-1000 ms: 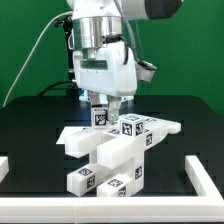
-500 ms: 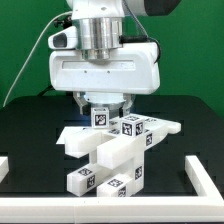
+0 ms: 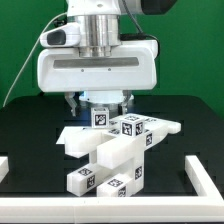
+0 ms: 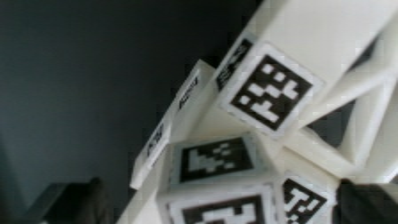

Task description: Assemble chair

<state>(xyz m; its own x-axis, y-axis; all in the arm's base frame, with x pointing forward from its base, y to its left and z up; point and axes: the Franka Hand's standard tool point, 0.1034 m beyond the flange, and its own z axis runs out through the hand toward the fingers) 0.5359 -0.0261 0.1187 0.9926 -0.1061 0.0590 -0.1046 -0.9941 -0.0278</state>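
The partly built white chair (image 3: 112, 150) stands in the middle of the black table, with black-and-white tags on its blocks. One tagged post (image 3: 100, 116) sticks up at its back. My gripper (image 3: 100, 104) hangs straight over that post, one dark finger on each side of it. In the wrist view the gripper (image 4: 222, 208) straddles a white tagged block (image 4: 214, 160). A dark finger (image 4: 75, 200) shows at one edge with a gap to the block. The jaws stand open and nothing is lifted. An X-braced part (image 4: 347, 110) lies beside the block.
A thin white border frame runs along the table at the exterior view's right (image 3: 205, 185) and left (image 3: 4, 166). A pale cable (image 3: 22, 75) hangs behind the arm on the left. The wide white hand hides part of the green backdrop behind the chair.
The hand has turned about its vertical axis and now faces the camera broadside. It stays over the tagged post. The chair parts have not moved.
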